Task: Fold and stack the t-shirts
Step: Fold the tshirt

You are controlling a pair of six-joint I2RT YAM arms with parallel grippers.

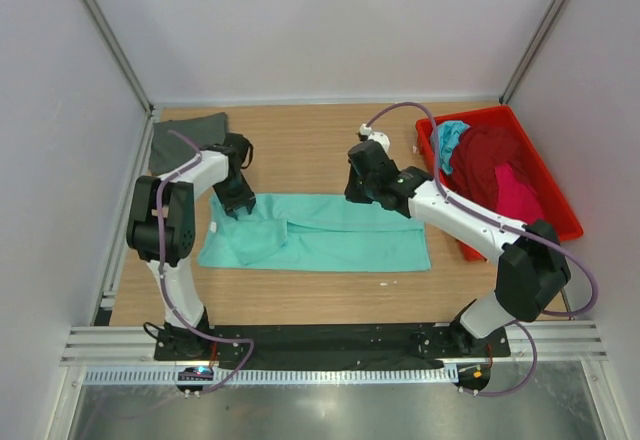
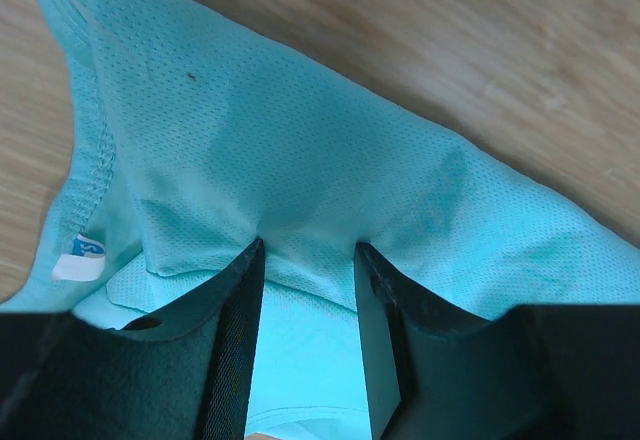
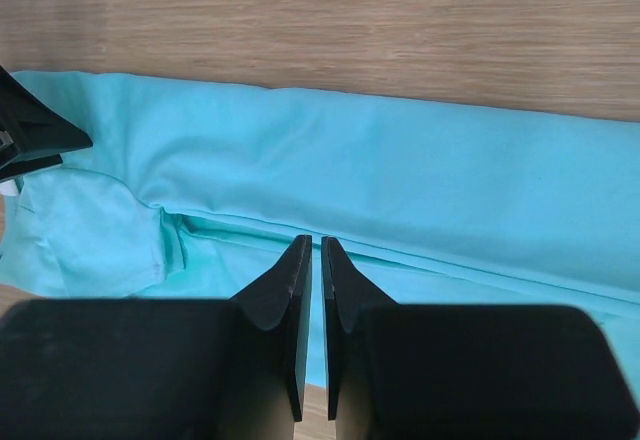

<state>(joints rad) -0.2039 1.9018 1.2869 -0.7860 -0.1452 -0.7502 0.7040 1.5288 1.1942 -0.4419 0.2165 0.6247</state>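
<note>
Wooden table (image 1: 320,295) carries the mint green shirt (image 1: 330,235), laid as a long strip between the arms. Other shirts (image 1: 490,160) wait in the red tray (image 1: 565,222), and a dark grey shirt (image 1: 185,138) lies at the far left corner. The next fold, I'd judge, goes end over end: lift the collar end evenly and keep the edges lined up. Left gripper (image 2: 305,255) stands half open, tips at a cloth ridge. Right gripper (image 3: 316,245) is nearly closed, holding nothing I can see.

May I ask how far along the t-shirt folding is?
Done, apparently: dark grey t-shirt set aside far left. In hand: mint green t-shirt, folded lengthwise, left gripper at its far edge and right gripper raised above it, empty. Remaining: maroon t-shirt, pink t-shirt and turquoise t-shirt in the red tray.
</note>
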